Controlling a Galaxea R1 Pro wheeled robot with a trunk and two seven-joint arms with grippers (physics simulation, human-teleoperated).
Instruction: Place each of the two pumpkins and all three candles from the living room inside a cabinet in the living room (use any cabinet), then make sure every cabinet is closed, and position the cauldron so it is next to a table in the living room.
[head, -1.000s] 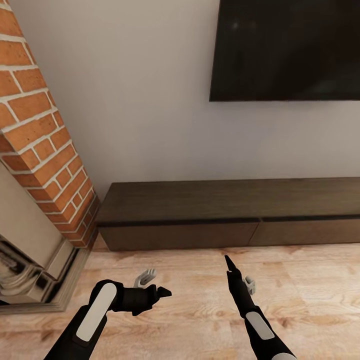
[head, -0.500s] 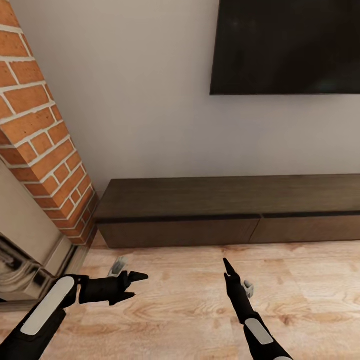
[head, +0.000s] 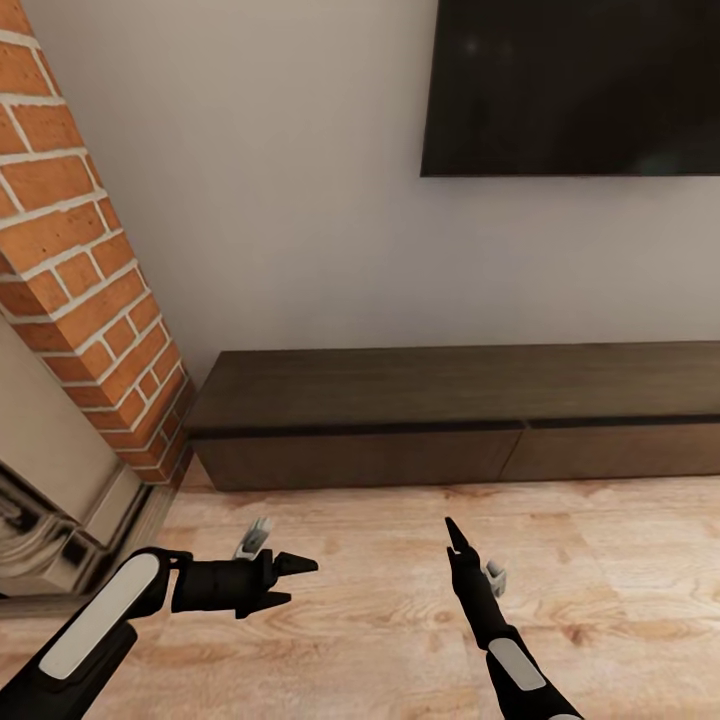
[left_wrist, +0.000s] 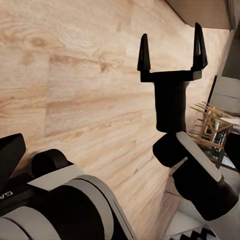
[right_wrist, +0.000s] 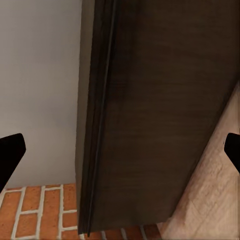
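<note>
The cabinet (head: 450, 410) is a long, low dark-brown unit along the wall, and both visible drawer fronts are closed flush. My left gripper (head: 290, 581) hovers open and empty over the wood floor, short of the cabinet's left part, pointing right. My right gripper (head: 455, 535) points toward the cabinet's middle; the left wrist view shows the right gripper (left_wrist: 171, 50) with its two fingers spread and nothing between them. The right wrist view looks at the cabinet (right_wrist: 165, 115) front and top near its end. The pumpkins, candles, cauldron and table are out of view.
A brick fireplace (head: 70, 270) with a stone hearth (head: 60, 520) stands at the left, close to my left arm. A dark wall-mounted TV (head: 570, 85) hangs above the cabinet. Light wood floor (head: 600, 570) stretches between me and the cabinet.
The camera shifted slightly, with the cabinet and TV a little higher in the picture. My left gripper swung out to the left, then came back a little right. The right arm barely moved.
</note>
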